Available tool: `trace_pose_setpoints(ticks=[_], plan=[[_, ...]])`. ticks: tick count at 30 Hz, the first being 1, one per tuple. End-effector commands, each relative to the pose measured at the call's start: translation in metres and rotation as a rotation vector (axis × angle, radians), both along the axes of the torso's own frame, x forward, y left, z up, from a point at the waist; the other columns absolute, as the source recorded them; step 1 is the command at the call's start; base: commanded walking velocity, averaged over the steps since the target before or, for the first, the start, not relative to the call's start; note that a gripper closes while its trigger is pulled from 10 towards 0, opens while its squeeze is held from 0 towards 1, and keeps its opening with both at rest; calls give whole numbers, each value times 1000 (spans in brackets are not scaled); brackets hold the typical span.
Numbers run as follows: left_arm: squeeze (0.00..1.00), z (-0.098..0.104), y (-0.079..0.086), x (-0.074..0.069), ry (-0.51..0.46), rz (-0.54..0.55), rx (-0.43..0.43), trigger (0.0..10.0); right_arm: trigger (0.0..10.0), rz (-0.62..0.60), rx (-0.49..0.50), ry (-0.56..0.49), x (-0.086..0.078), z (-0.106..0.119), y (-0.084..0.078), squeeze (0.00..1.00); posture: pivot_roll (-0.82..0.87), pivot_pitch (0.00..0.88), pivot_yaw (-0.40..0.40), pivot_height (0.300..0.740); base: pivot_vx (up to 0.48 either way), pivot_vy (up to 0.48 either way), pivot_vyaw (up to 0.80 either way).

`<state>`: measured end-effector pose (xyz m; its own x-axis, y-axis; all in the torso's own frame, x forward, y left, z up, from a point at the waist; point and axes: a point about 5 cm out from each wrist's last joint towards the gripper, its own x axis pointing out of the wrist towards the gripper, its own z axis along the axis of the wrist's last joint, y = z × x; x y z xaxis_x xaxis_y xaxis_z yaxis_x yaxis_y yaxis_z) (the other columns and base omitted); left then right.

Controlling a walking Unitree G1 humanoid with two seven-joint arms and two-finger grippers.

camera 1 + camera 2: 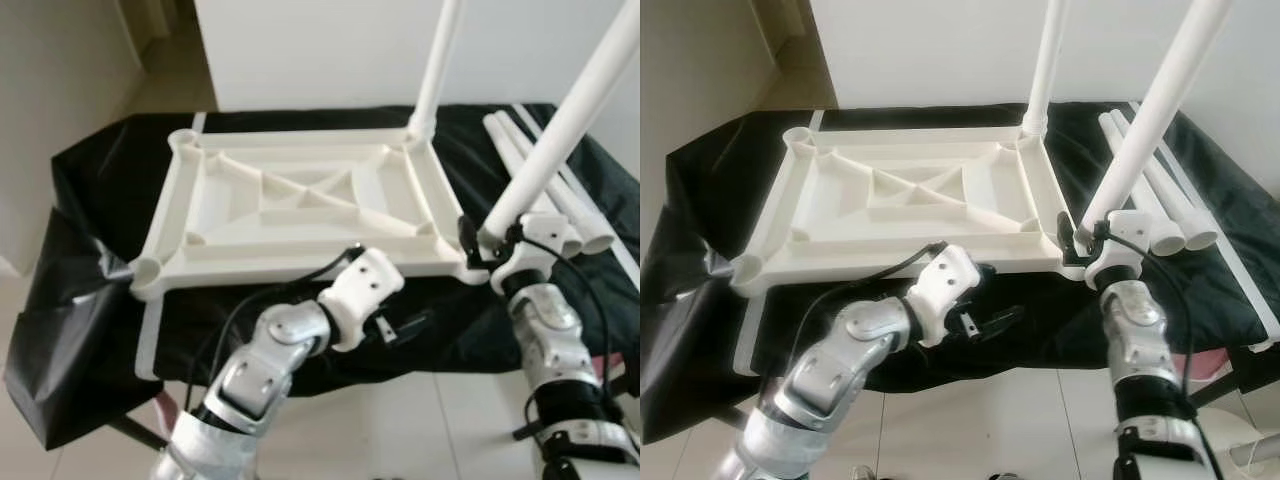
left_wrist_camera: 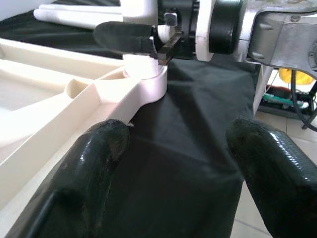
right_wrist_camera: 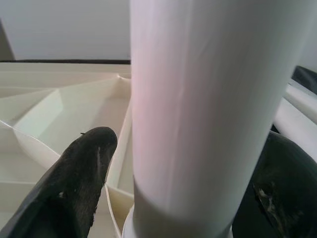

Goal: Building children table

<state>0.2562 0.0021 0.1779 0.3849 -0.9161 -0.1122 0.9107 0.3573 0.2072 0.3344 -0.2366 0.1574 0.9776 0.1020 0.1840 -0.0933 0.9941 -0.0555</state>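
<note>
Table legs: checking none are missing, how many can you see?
4: one upright in the far right socket, one in the right gripper at the near right corner, two lying on the cloth.

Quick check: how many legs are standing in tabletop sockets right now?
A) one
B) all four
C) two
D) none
C: one leg stands in the far right corner of the tabletop, a second leg sits at the near right corner with the right gripper around it, and spare legs lie alongside.
</note>
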Motion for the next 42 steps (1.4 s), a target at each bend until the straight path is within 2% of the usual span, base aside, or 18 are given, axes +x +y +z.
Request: trace_pose_setpoints(ticks=[1,5,11,12,13,14,15,16,17,18,23,25,30,31,33,34,35,42], plan=[[0,0,-3,5,-40,135,-11,10000,10000,68,-17,47,1,-7,-2,0,-68,82,13,740,0,0,0],[0,0,-5,5,-45,140,-10,10000,10000,102,-59,46,1,-6,-3,0,-68,82,14,740,0,0,0],[0,1,-6,6,-69,143,-7,10000,9882,225,-150,85,8,0,-10,0,-67,83,16,740,0,0,0],[0,1,-5,6,-70,146,-6,10000,8549,230,-165,92,10,1,-11,0,-64,83,16,740,0,0,0],[0,1,-5,7,-72,150,-4,10000,6157,236,-184,98,11,2,-13,0,-62,82,17,740,0,0,0],[0,1,-5,7,-72,150,-4,10000,6157,236,-184,98,11,2,-13,0,-62,82,17,740,0,0,0],[0,2,-3,8,-69,157,-5,10000,4196,237,-198,109,13,4,-17,0,-61,83,14,740,0,0,0],[0,2,-2,8,-67,160,-8,10000,3490,236,-195,111,13,5,-19,0,-61,83,14,740,0,0,0],[0,2,-2,8,-67,160,-8,10000,3490,236,-195,111,13,5,-19,0,-61,83,14,740,0,0,0],[0,2,-2,9,-66,162,-9,10000,0,240,-188,116,14,5,-20,0,-60,83,10,740,0,0,0],[0,3,-1,9,-67,166,-10,10000,0,247,-172,143,13,2,-23,0,-59,82,9,740,0,0,0],[0,4,0,10,-69,175,-15,10000,0,228,-142,187,11,-7,-27,0,-56,83,10,740,0,0,0],[0,4,2,10,-66,176,-17,10000,0,195,-94,207,10,-14,-31,0,-57,83,14,740,0,0,0],[0,4,2,10,-66,175,-17,10000,4118,189,-87,208,10,-15,-32,0,-57,84,14,740,0,0,0],[0,4,2,10,-64,173,-17,10000,4118,185,-90,209,10,-16,-32,0,-57,84,14,740,0,0,0],[0,4,2,10,-64,171,-16,10000,4667,175,-87,211,10,-17,-31,0,-59,82,16,740,0,0,0],[0,3,2,10,-62,170,-16,10000,10000,163,-81,213,10,-18,-31,0,-61,79,14,740,0,0,0],[0,3,2,11,-50,169,-26,10000,10000,88,-46,223,11,-24,-23,0,-71,73,11,740,0,0,0]])
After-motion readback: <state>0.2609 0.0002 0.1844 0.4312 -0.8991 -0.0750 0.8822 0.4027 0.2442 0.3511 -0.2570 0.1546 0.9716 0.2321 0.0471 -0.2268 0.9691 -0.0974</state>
